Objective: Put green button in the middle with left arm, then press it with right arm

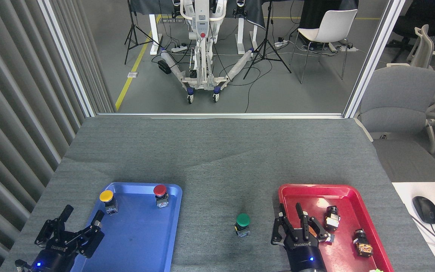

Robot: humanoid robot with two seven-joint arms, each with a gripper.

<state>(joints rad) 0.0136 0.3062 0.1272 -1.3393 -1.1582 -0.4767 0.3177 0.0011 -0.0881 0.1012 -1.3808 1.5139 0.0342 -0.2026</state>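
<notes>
We note the green button [242, 224] standing upright on the grey cloth [217, 158], in the middle [228, 211] strip between the blue tray [142, 241] and the red tray [312, 192], nearer the red one and touching neither. Our right gripper [290, 215] sits low over the left part of the red tray, just right of the button and apart from it; its fingers are only partly closed, with nothing between them. Our left gripper [82, 214] hovers at the blue tray's near left corner, fingers spread wide and empty. In the blue tray stand a yellow-capped button [107, 200] and a red-capped button [161, 194] (both upright, near the far edge). Small dark parts [331, 218] lie in the red tray.
</notes>
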